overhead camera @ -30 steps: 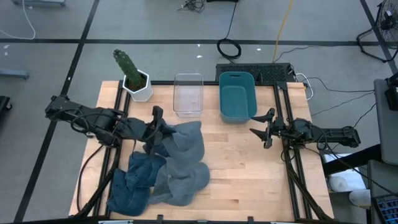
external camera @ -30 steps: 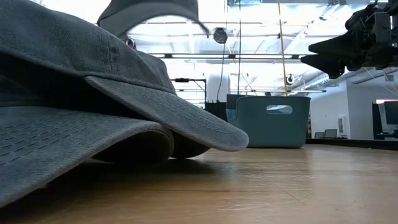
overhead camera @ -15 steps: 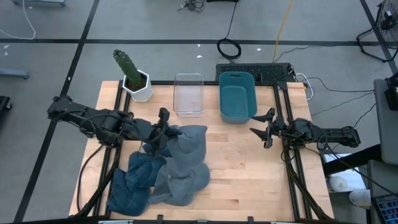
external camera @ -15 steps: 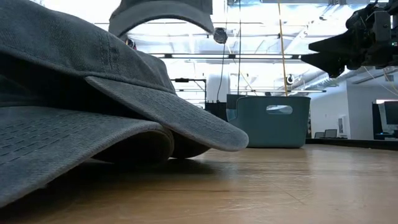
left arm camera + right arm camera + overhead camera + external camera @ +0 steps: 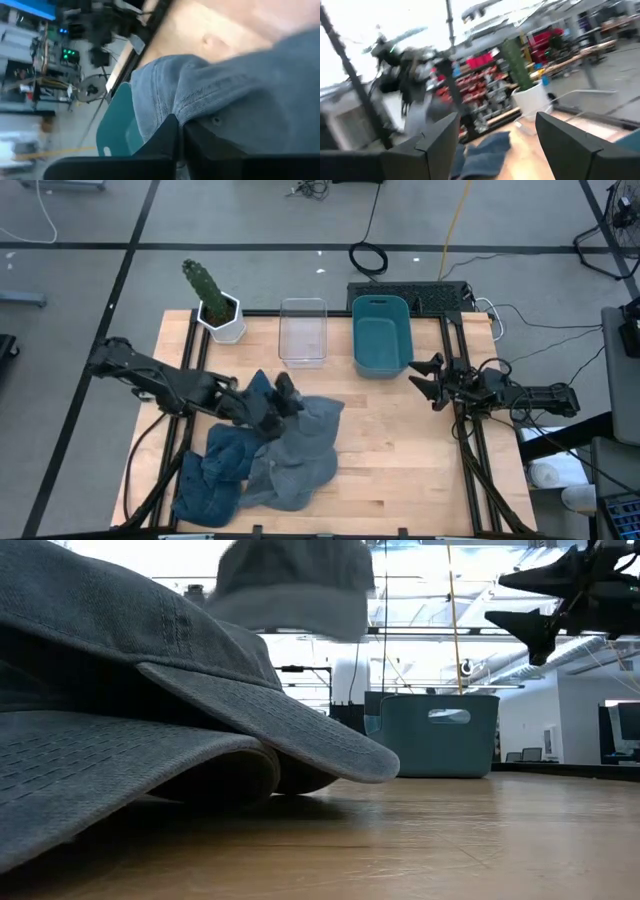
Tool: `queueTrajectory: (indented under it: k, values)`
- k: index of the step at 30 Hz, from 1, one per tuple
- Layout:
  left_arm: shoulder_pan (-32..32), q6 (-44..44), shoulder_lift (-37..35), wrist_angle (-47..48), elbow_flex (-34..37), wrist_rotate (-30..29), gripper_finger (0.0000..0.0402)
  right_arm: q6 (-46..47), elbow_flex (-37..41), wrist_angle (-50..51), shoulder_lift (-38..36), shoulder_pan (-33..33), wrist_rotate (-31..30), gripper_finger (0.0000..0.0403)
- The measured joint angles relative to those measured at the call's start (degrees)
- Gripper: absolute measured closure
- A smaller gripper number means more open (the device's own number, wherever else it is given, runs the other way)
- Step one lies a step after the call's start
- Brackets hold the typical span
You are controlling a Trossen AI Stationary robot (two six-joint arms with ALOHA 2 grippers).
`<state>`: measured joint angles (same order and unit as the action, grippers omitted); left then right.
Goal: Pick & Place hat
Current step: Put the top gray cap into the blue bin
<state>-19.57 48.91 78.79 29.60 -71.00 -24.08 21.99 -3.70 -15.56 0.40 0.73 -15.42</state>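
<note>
Several grey-blue caps are lying heaped at the lower left of the high view, and one of them, the hat (image 5: pixel 310 420), is hanging from the left gripper (image 5: pixel 283 398) near the middle of that frame, lifted clear of the heap (image 5: pixel 240 470). The left gripper's fingers (image 5: pixel 167 140) are pressing together on a fold of the hat's cloth, as the left wrist view is showing. So the picking half looks done; the placing half is not, since the hat is sitting well short of both containers. The teal bin (image 5: pixel 381 335) and the clear bin (image 5: pixel 302 332) are standing side by side along the upper middle of the high view, and neither is showing a cap inside. Which one is meant to receive the hat, I cannot tell.

The hat itself is looking soft and washed-out, a faded denim-like grey-blue with visible stitching along its seam, drooping limply below the pinch. In the low view it is showing blurred at the upper centre (image 5: pixel 290 585), above the brims of the resting caps.

At the right of the high view, the right gripper (image 5: pixel 428 379) is waiting beside the teal bin with its fingers spread wide, holding nothing.
</note>
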Motion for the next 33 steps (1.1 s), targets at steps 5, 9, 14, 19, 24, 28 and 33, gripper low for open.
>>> queueTrajectory:
  k: [5, 9, 14, 19, 24, 28, 33]
  values:
    - [-1.0, 5.8, 5.5, -4.9, 0.1, -9.3, 0.0394, -0.1, 0.0, 2.1, 0.0, 0.0, -4.1, 0.0151]
    - [-1.2, 10.9, 8.5, -8.4, 0.1, -13.7, 0.0386, 3.2, 0.0, 2.8, 0.4, 0.0, -4.1, 0.0151]
    - [-2.0, 16.5, 10.4, -12.7, 0.1, -15.0, 0.0382, 7.0, -0.4, -3.7, 4.8, 0.0, -4.1, 0.0151]
    - [-3.1, 23.0, 11.1, -20.0, 0.1, -14.9, 0.0392, 7.2, -6.0, -2.6, 17.0, 0.0, -3.9, 0.0151]
    - [-3.6, 30.1, 11.1, -25.0, 0.1, -14.9, 0.0385, 7.1, -16.1, 2.3, 32.8, 0.0, 0.7, 0.0151]
    - [-4.0, 35.4, 11.1, -28.0, 0.1, -18.6, 0.0394, 4.8, -23.5, 1.7, 42.6, 0.0, 9.3, 0.0151]
    - [-4.1, 46.6, 10.8, -32.2, 0.1, -33.7, 0.0381, 3.6, -25.4, 2.3, 49.7, 0.1, 13.8, 0.0151]
